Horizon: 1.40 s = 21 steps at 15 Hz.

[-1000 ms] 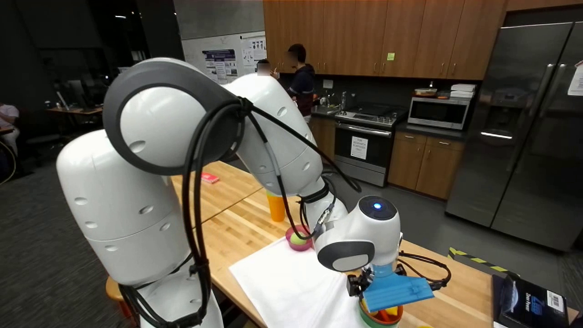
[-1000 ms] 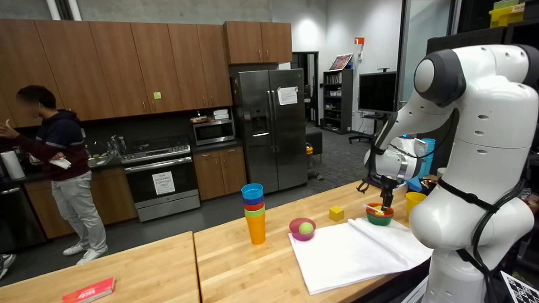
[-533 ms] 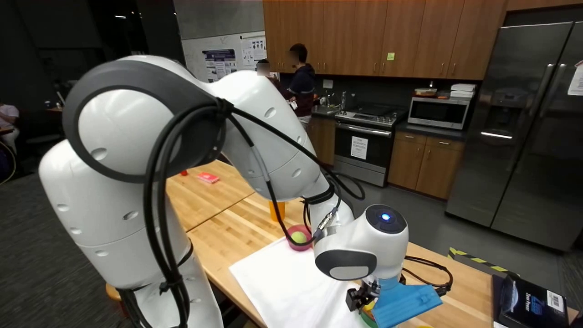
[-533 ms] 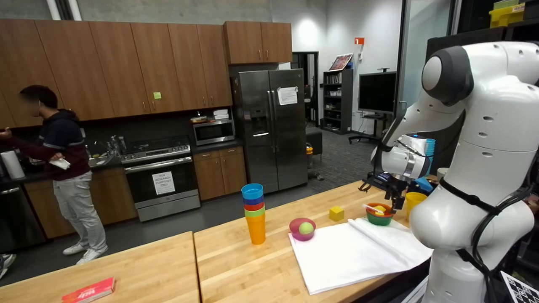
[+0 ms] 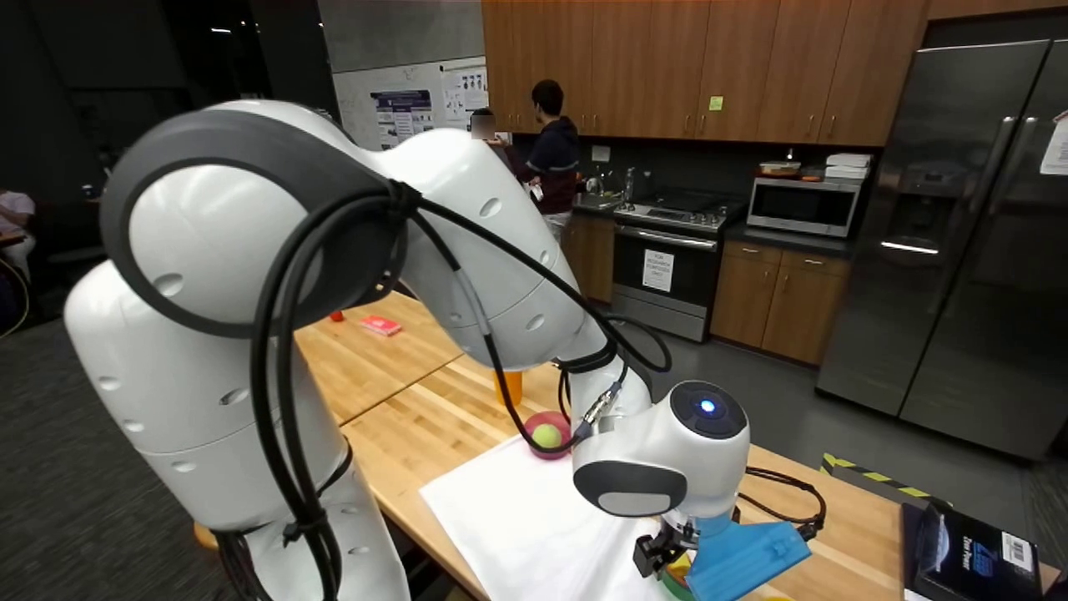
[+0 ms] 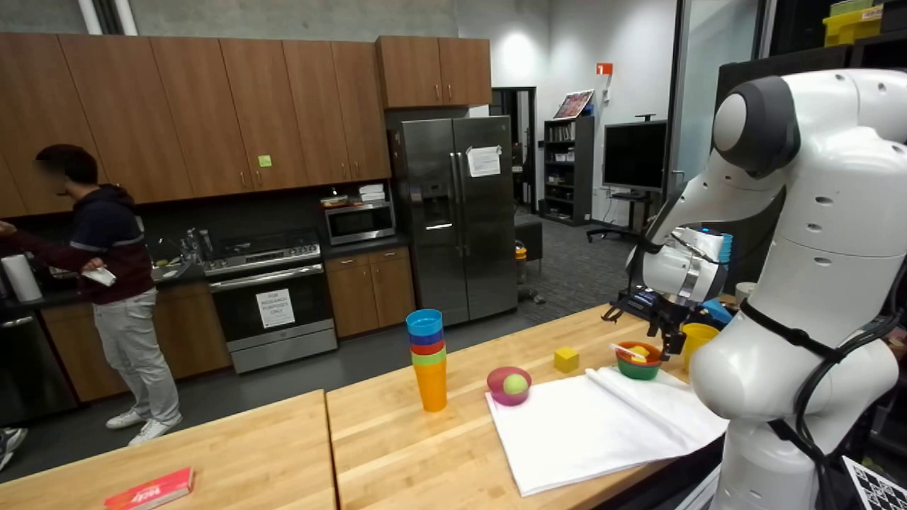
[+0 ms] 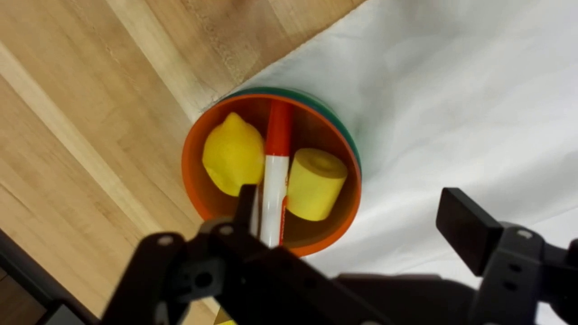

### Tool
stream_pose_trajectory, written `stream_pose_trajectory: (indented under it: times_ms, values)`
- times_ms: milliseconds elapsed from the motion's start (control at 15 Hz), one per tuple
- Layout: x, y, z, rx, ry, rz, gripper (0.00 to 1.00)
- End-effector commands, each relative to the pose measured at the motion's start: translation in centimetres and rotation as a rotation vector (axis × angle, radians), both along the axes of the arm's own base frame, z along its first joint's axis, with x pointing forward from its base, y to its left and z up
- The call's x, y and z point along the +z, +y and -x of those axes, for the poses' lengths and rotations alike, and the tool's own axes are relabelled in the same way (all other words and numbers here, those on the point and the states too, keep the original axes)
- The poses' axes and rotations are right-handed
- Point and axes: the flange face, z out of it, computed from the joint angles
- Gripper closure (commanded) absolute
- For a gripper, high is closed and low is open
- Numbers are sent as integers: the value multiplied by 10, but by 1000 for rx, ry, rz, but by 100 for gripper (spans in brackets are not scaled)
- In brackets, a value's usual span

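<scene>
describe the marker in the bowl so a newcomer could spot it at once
On the wooden table, find the white cloth and, at its edge, the orange-and-green bowl by the open gripper. Inside, the marker lies between a lemon and a stubby yellow cylinder. Those are short and yellow; it is long and white with a red end.

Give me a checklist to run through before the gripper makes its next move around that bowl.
1. Gripper open: ok, the jaws stand wide apart and hold nothing.
2. Fingers clear of the bowl: ok, one overlaps it in the wrist view, but is held above the rim.
3. Bowl upright: ok, as an exterior view shows.
4. Whole marker visible from the wrist: not ok, the gripper hides its white end.
5. Lemon and yellow cylinder inside the bowl: ok, one on each side of the marker.
6. White cloth smooth: not ok, a folded ridge crosses it.
</scene>
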Motion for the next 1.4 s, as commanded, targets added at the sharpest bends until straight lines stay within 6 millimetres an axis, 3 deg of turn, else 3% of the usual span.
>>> stream_pose_trajectory:
  times_ms: [0,200,267,533,1333]
  values:
    - [-3,0,-24,-14,5,31,0]
    - [-28,-15,-56,-71,83,87,0]
    - [-6,-1,-35,-36,45,59,0]
    - [-33,-9,-56,-61,90,76,0]
    - [-36,-6,-60,-68,94,84,0]
